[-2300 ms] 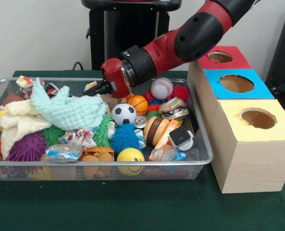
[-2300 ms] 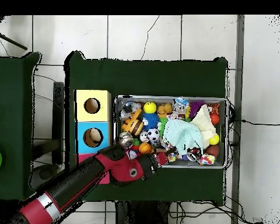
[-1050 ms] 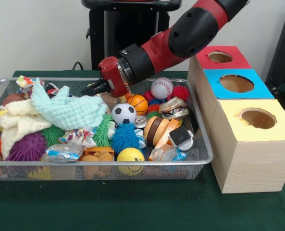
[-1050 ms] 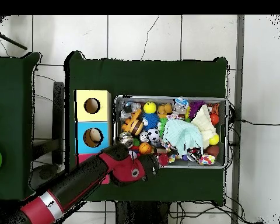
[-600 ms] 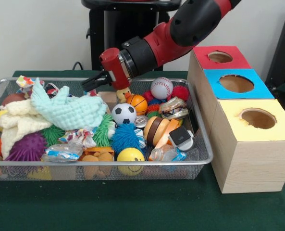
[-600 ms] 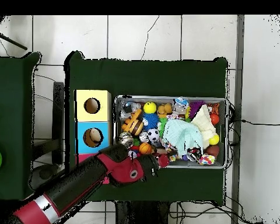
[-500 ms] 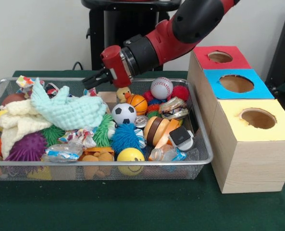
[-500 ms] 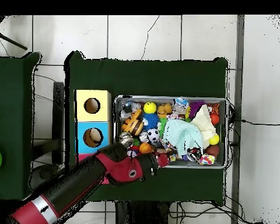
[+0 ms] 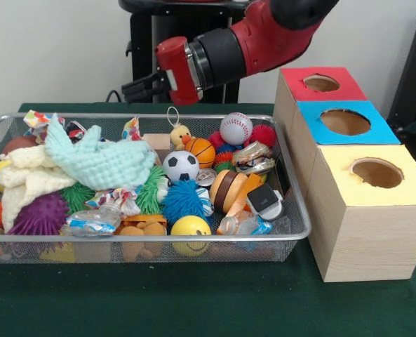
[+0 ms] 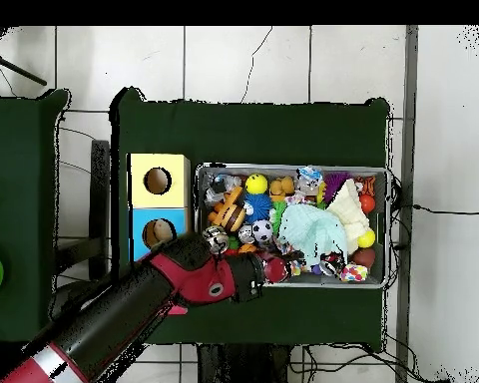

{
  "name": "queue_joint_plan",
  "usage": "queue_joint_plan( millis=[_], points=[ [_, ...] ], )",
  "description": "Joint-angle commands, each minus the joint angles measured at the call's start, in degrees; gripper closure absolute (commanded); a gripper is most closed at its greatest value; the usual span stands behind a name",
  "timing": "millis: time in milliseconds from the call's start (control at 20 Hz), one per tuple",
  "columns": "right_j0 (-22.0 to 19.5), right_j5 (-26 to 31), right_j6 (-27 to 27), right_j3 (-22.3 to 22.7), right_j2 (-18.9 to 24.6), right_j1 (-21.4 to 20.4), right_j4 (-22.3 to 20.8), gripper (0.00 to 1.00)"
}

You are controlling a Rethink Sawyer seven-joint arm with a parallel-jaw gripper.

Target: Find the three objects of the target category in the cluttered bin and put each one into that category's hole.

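The wire mesh bin is full of toys; it also shows in the overhead view. One clear dented bottle with a blue-and-white label lies at the front left, under the near rim. A second bottle lies at the front right corner. They show in the overhead view as the first bottle and the second bottle. A third bottle is hidden. My gripper hangs above the bin's far rim, points left, is closed and holds nothing. It also shows in the overhead view.
Three wooden boxes stand right of the bin, each with a round hole: red top, blue top, yellow top. Silver foil packets, a mint cloth, a soccer ball and a baseball lie in the bin.
My gripper has risen from low over the bin's far part to well above the far rim. It stays empty. The toys have not moved.
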Motion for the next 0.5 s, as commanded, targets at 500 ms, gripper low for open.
queue_joint_plan(
  millis=[500],
  points=[
    [-5.4,18.4,-18.3,-18.6,8.6,-8.3,-3.9,1.0]
  ],
)
